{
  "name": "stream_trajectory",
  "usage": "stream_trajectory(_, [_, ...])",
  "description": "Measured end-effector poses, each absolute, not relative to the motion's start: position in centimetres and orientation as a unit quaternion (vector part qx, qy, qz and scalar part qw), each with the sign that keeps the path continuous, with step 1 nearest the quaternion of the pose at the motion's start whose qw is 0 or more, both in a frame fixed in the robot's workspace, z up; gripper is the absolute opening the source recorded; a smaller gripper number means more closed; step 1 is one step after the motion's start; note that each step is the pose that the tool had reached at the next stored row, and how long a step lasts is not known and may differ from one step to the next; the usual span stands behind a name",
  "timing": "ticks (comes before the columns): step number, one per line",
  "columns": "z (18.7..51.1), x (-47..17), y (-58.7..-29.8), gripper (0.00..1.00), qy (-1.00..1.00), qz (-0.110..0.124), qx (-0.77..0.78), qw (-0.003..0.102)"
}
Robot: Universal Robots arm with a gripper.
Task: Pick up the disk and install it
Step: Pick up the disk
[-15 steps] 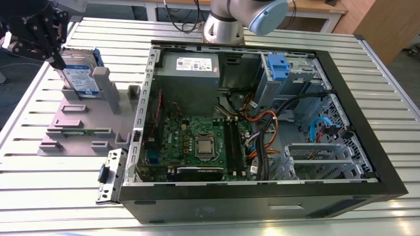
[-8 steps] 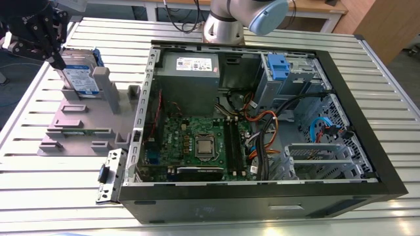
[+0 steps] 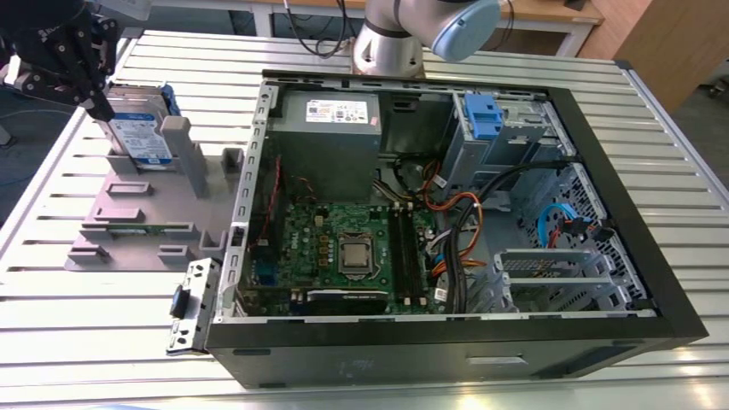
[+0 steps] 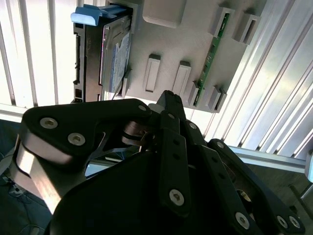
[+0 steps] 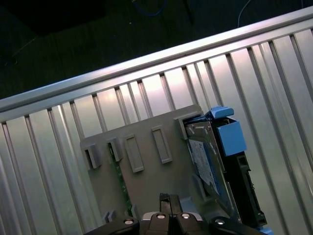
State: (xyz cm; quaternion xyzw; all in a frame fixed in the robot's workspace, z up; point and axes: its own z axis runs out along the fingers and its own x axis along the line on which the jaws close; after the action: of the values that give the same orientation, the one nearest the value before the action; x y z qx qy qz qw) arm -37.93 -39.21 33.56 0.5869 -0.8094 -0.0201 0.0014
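Disk [image 3: 142, 132] and claw are what matter here, but we start from the widest thing. The slatted metal table [image 3: 91, 342] carries an open computer case [image 3: 456, 350] on the exterior view's right and a grey plastic stand [image 3: 125, 218] on its left, the two just beside each other.

The disk stands on edge in a slot at the far end of that stand, away from the camera. Its labelled face is turned towards the stand's upright posts, and its blue bracket [image 3: 169, 101] runs along the side nearer the case. We judge its long axis to run upward, with its thin top edge lying across the stand's width.

The gripper [image 3: 102, 107] hangs over the stand at the exterior view's far left, and from that camera it overlaps the disk's upper corner on the side away from the case. Both wrist views read differently. The gripper [image 4: 168, 98] [image 5: 165, 198] sits above the stand's flat base, the disk [image 4: 115, 54] [image 5: 205, 156] lies off to one side of it, and bare stand shows between them.

So we judge that nothing is held and that the disk has not been lifted from its slot. The claw is closed.
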Motion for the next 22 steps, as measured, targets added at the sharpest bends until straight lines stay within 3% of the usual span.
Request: stream_trajectory(22, [33.56, -37.93, -39.21, 0.11, -0.805, -0.02, 0.593, 0.002])
